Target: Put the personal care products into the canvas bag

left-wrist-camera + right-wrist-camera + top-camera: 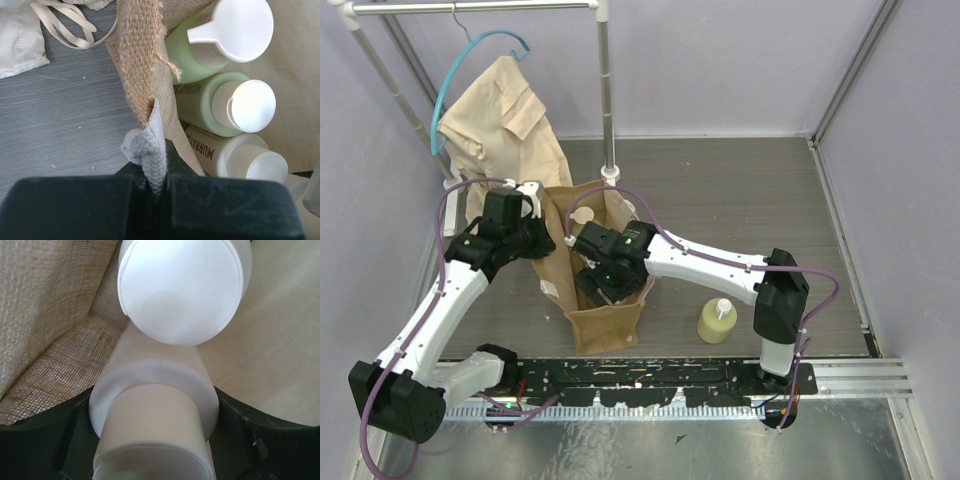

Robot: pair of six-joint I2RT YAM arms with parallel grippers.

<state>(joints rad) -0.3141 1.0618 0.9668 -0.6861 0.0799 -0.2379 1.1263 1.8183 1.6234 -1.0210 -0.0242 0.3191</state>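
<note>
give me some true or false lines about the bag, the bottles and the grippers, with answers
1. The left gripper is shut on the canvas bag at its rim. True.
2. The right gripper is empty. False: it grips a cream-capped bottle inside the bag.
3. An olive-green bottle sits on the table, outside the bag. True.
4. The beige shirt lies flat on the table. False: it hangs from a teal hanger.
5. Other bottles are already in the bag. True.
</note>
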